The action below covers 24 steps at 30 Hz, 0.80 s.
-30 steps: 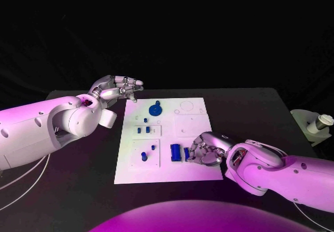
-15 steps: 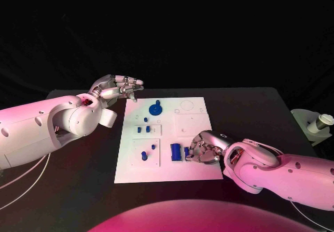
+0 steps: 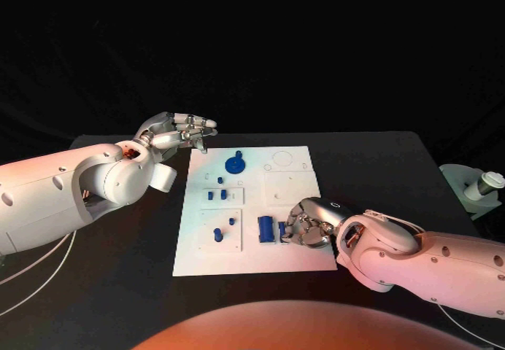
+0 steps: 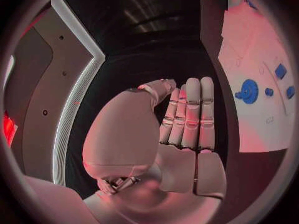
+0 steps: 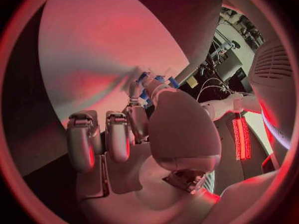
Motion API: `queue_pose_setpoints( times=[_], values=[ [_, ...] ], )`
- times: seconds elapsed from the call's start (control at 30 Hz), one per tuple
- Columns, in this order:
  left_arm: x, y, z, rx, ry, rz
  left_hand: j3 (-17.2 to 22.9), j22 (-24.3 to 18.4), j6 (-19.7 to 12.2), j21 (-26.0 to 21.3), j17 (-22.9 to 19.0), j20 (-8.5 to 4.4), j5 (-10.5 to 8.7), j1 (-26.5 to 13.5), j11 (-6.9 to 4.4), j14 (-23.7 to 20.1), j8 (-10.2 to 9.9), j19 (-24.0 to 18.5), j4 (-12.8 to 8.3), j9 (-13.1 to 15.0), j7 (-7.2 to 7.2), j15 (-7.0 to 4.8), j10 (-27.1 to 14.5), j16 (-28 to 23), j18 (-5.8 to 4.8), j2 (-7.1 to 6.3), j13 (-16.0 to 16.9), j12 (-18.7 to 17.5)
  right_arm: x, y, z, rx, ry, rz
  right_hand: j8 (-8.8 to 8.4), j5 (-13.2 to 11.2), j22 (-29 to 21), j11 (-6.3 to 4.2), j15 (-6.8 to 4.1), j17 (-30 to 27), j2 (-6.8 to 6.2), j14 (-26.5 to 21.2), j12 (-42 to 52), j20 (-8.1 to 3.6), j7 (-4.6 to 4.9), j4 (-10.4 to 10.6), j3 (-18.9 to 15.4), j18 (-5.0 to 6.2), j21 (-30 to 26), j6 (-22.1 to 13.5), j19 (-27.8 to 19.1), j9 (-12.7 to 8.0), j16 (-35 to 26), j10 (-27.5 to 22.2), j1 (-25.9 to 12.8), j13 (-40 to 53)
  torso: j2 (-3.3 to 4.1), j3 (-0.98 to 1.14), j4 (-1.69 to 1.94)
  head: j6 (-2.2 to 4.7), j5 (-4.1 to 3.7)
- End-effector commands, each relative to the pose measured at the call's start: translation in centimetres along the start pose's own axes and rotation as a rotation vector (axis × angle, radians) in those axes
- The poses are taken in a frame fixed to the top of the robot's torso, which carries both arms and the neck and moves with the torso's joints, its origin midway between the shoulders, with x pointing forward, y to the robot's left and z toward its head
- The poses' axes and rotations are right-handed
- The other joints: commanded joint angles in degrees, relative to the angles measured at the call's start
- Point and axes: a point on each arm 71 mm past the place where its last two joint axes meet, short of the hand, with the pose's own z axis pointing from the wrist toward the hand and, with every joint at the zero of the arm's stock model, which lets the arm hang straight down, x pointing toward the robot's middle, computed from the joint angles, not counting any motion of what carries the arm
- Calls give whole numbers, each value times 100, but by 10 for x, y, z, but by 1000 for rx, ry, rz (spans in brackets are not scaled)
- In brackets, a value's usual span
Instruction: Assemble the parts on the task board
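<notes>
The white task board [image 3: 297, 251] lies in the middle of the black table. On it are a blue gear [image 3: 236, 163], several small blue pegs [image 3: 216, 195] and a taller blue block [image 3: 266, 229]. My right hand [image 3: 306, 224] hovers over the board's right side with its fingers curled in. Its fingertips pinch a small blue piece [image 3: 282, 232] just right of the block; in the right wrist view blue bits [image 5: 145, 77] show at the fingertips [image 5: 138, 100]. My left hand [image 3: 176, 132] hovers off the board's far left corner, fingers bent together and holding nothing. The gear [image 4: 249, 91] appears in the left wrist view.
A pale stand with a white cup [image 3: 485, 186] sits off the table's right edge. Bare black table [image 3: 379, 160] surrounds the board on all sides.
My right hand has stayed over the small blue piece. My left hand and the other parts have stayed where they were.
</notes>
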Motion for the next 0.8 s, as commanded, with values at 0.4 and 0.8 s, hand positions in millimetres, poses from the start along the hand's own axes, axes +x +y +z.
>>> queue_pose_setpoints(
  times=[0.4, 0.8],
  values=[
    [-1, 0, 0, 9, 10, -1, 46, 17, -60, 34, -11, -17, 29, 23, 3, -32, 29, -20, -3, -12, 3, 27, -31, -2, 33, 17, -10, 34, -19, -3, -11, -75, -83, 162, -67, 59, 1401, 32, 4, 922, 2, 474, -350, -28, 69, 169, -114, -3, -274, -142, 444, -39, -88, -5, -196, 325, -28, -3, -17, 84, -17],
    [-13, 5, 7, 58, -61, -55, -184, -246, -185, -458, -152, 110, -24, -385, 10, -427, 58, -376, 314, -42, -25, 118, -145, -291, 9, -169, -45, 46, -81, -39, 24, -144, -218, 613, -620, 222, -43, 496, 408, -1872, 61, -652, -3900, 327, 568, 37, 6, 775, -4524, -1072, -1670, -214, -2051, -1959, 172, -1626, -266, -96, -91, 409, -73]
  ],
)
